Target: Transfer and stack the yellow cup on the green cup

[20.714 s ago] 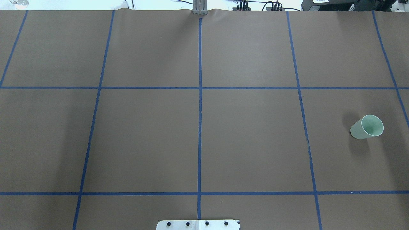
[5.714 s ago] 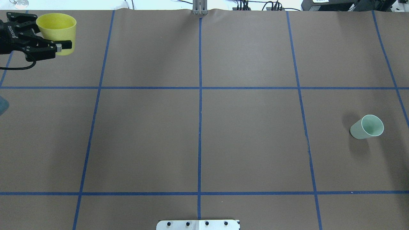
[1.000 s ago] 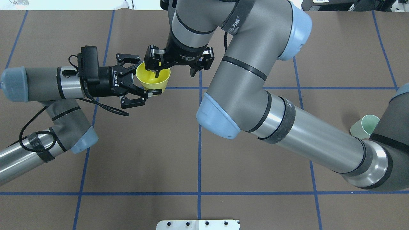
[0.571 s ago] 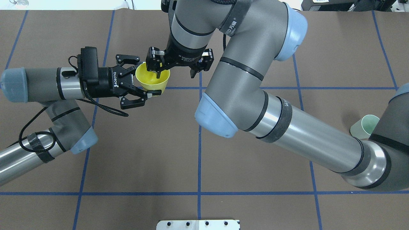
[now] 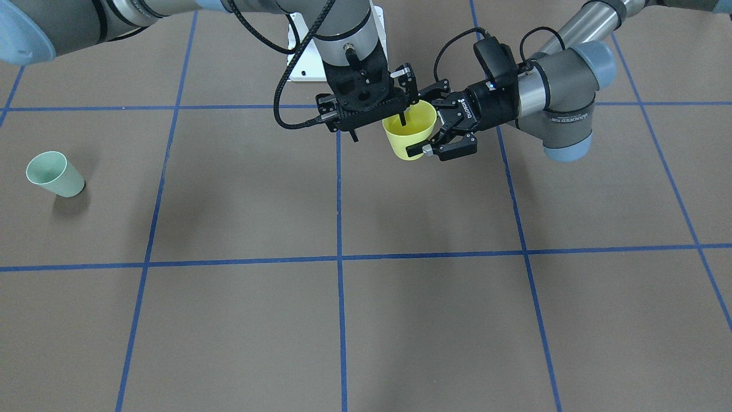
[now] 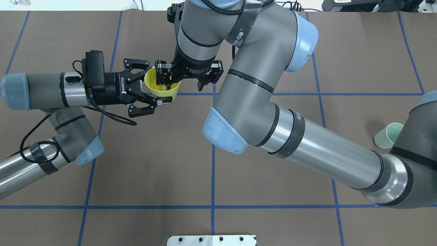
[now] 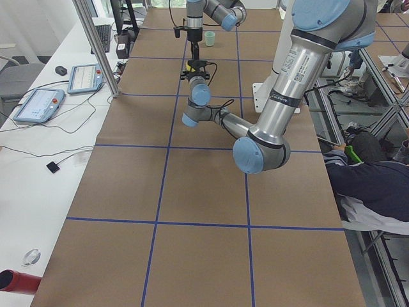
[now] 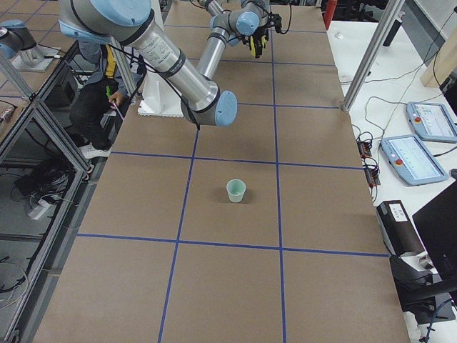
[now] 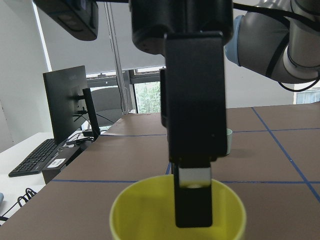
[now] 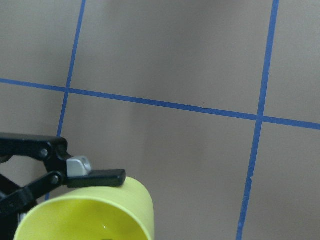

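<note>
The yellow cup is held upright above the table, left of centre. My left gripper comes from the side and is shut on its wall. My right gripper comes from above and is open, with one finger inside the cup and the other outside it. The right wrist view shows the cup's rim and a left finger. The green cup stands upright, alone, far on the robot's right, partly hidden by the right arm in the overhead view.
The brown table carries a blue tape grid. My right arm's long links stretch over the table's right half. The white base plate lies at the robot's edge. A person and screens sit beside the table.
The right gripper has shifted a little left and its finger reaches deeper into the yellow cup. The left gripper and the cup have barely moved.
</note>
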`<state>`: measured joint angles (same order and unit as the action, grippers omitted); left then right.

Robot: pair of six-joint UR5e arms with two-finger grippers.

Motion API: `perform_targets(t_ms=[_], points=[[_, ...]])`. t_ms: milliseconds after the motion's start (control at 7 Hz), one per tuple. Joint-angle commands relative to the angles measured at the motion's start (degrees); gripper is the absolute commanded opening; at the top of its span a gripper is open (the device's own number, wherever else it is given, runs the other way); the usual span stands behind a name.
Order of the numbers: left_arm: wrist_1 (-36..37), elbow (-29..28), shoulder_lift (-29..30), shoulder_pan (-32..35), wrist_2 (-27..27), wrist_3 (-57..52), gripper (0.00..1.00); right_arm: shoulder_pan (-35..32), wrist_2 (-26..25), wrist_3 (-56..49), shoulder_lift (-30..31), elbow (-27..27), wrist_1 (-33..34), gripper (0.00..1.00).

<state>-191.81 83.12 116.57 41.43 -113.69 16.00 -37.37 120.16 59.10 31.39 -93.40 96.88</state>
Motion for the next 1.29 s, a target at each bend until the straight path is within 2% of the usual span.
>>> perform_targets(t_ms=[0,286,1143], points=[[-0.15,-0.06,-0.28,-0.03,-0.04,0.00,0.24,0.11,0.24,-0.21,-0.62,0.06,-0.03,0.57],[-0.23,0.02,-0.46,-0.12,0.05,0.00,0.24,0.02,0.33,-0.13,-0.89,0.32,-0.03,0.53],[-1.11,0.02,-0.46,-0.47,0.14,-3.07,0.24,-0.07,1.39,0.23,-1.06,0.50,0.15,0.55]])
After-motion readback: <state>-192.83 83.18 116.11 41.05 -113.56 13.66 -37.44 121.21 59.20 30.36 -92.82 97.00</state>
